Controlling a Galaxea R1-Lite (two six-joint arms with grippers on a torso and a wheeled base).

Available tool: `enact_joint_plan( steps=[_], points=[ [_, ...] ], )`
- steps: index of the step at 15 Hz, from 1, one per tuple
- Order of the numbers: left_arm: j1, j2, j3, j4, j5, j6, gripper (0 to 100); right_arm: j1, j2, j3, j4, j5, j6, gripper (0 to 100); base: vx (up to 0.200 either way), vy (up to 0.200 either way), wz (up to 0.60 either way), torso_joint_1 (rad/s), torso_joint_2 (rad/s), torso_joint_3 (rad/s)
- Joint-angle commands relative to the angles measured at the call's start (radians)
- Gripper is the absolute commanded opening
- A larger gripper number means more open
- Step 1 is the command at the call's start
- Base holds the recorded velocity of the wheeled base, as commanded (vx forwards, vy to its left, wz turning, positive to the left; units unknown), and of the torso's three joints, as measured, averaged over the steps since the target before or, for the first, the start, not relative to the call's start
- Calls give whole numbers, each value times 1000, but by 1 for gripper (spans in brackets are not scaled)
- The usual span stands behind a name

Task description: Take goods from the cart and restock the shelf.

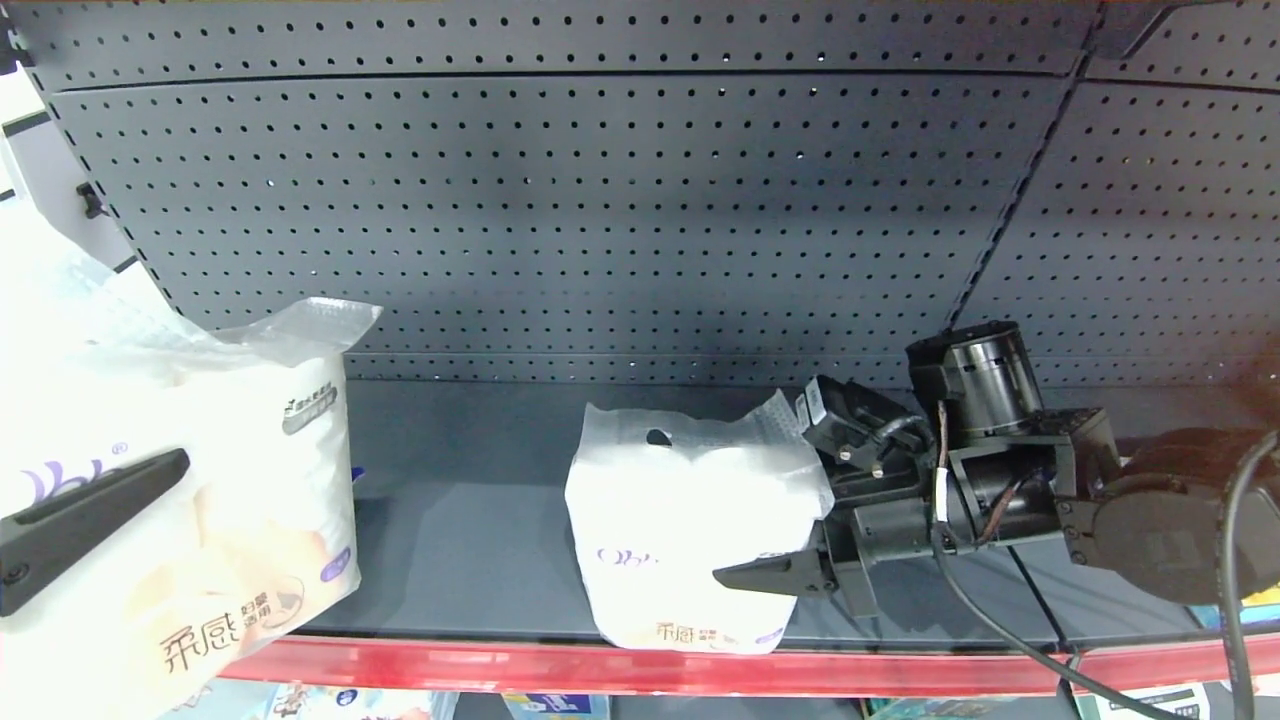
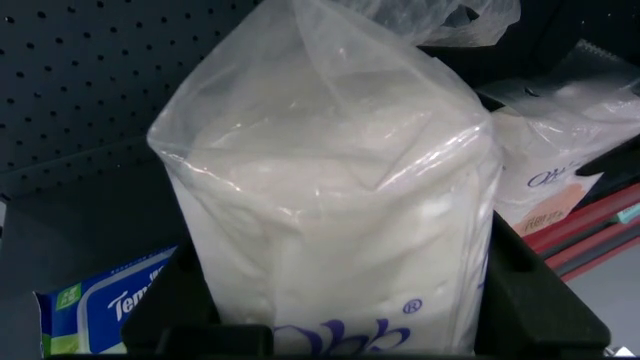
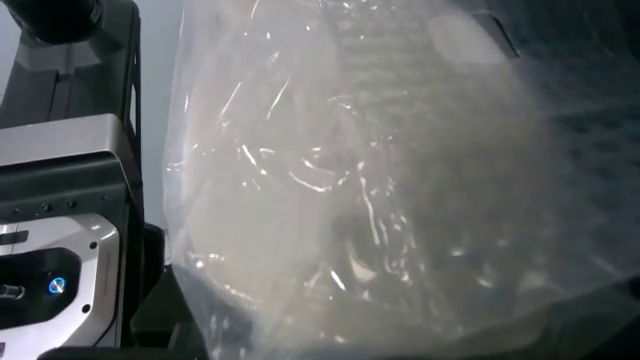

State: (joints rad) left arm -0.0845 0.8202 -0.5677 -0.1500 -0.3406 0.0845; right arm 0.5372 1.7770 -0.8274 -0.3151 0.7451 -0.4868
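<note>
A white tissue pack (image 1: pixel 680 520) in clear plastic stands upright on the dark shelf (image 1: pixel 470 540), close to its front edge. My right gripper (image 1: pixel 750 510) comes in from the right and is shut on it; one finger (image 1: pixel 770 577) lies across its front, the other is hidden behind. Up close in the right wrist view the tissue pack's wrap (image 3: pixel 380 180) is crinkled. At the far left, held in front of the shelf, is a second tissue pack (image 1: pixel 230 480), with my left gripper (image 1: pixel 150 500) shut on it. That pack (image 2: pixel 330 200) stands between the left fingers (image 2: pixel 520 290).
The shelf has a red front rail (image 1: pixel 640 665) and a grey pegboard back (image 1: pixel 600 220). Open shelf floor lies between the two packs. A blue and white box (image 2: pixel 100 300) sits behind the held pack. More goods show under the rail.
</note>
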Motion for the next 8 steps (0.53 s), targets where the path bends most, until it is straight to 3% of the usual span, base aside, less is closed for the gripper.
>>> enact_joint_plan(
  steps=[1,8],
  points=[
    [0,-1,0,0,0,0,0,0,2,2,1,0,-3,0,0,0,0,0,0,0],
    [0,-7,14,-2,0,0,0,-8,1,44,1,-1,-35,0,0,0,0,0,0,0]
  ],
)
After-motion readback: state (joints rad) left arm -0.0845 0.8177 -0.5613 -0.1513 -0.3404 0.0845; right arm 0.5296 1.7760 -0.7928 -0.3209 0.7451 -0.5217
